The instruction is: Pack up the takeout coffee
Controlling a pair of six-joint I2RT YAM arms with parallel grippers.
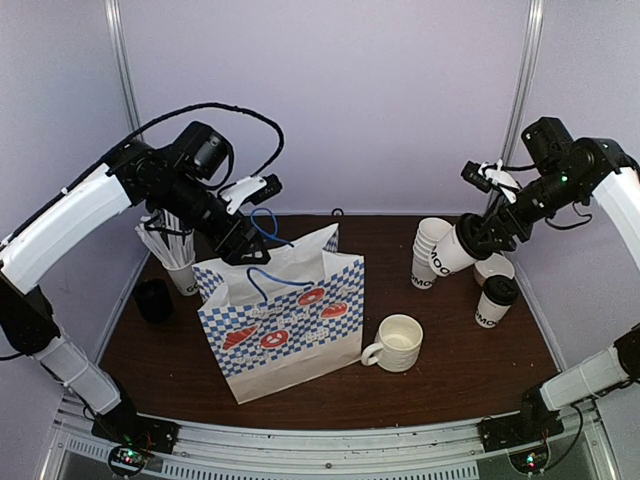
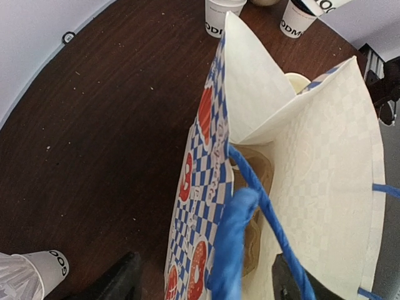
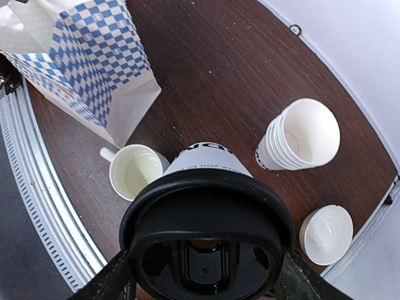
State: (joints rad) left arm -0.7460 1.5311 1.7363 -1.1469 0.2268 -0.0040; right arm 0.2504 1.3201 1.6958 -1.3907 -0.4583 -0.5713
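Note:
My right gripper [image 1: 472, 243] is shut on one takeout coffee [image 1: 452, 252], a white paper cup with a black lid [image 3: 206, 240]. It hangs tilted in the air above the table, to the right of the bag. A second lidded takeout coffee [image 1: 496, 300] stands on the table at the right. The blue-checked paper bag [image 1: 285, 320] stands open in the middle. My left gripper [image 2: 206, 282] is open over the bag's back left corner. The bag's rim and a blue rope handle [image 2: 250, 187] pass between its fingers [image 2: 122, 281].
A stack of lidless white cups [image 1: 428, 248] and a white ceramic mug [image 1: 397, 343] stand right of the bag. A white bowl-like cup [image 3: 325, 234] sits near the stack. At the left, a cup of wrapped straws [image 1: 172, 255] and a black object [image 1: 153, 300].

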